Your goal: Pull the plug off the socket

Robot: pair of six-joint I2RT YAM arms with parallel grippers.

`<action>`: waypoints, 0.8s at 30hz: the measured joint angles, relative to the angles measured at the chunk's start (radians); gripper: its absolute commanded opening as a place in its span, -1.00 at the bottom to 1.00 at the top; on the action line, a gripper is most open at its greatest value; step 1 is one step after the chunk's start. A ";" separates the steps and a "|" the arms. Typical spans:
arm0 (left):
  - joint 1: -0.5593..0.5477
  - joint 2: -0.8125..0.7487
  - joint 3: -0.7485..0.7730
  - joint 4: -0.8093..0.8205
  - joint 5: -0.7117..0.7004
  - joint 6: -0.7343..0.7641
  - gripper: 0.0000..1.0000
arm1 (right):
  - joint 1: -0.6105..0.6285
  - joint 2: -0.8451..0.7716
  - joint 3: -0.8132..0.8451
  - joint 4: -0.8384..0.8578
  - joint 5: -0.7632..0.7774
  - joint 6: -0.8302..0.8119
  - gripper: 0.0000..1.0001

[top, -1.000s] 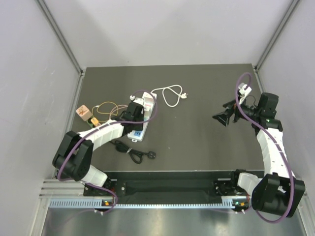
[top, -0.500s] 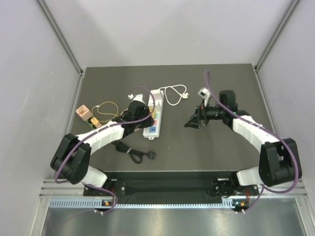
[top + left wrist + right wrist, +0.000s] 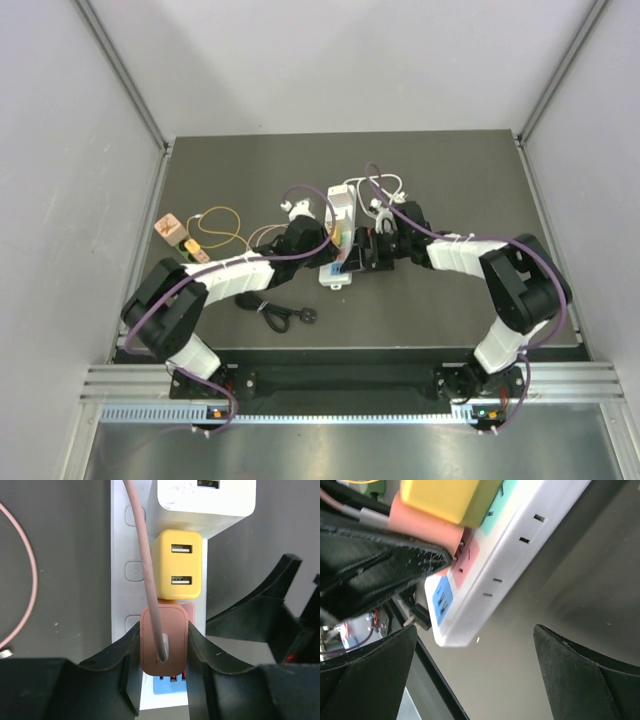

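Now your left jaws pinch the pink plug (image 3: 164, 647), which sits in the white power strip (image 3: 121, 545) on the table (image 3: 65, 580). Your right jaws, spread wide, have swung from the right side to just beside the strip. It slid right too.

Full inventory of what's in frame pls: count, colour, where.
table: 1, dark grey, under everything
power strip: 1, white, table centre
plug: 1, pink, in the strip
charger: 1, yellow, beside the plug
adapter: 1, white, beyond the charger
thin cable: 1, white, strip's far end
power cord: 1, black, near left
wire: 1, yellow, looped, left
block: 1, peach, far left
left pincer: black, shut on plug
right pincer: black, open, strip's near end
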 measured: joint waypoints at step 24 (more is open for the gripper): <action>-0.076 0.040 0.034 0.052 -0.127 -0.322 -1.00 | -0.035 0.093 0.000 0.048 0.043 0.113 -0.84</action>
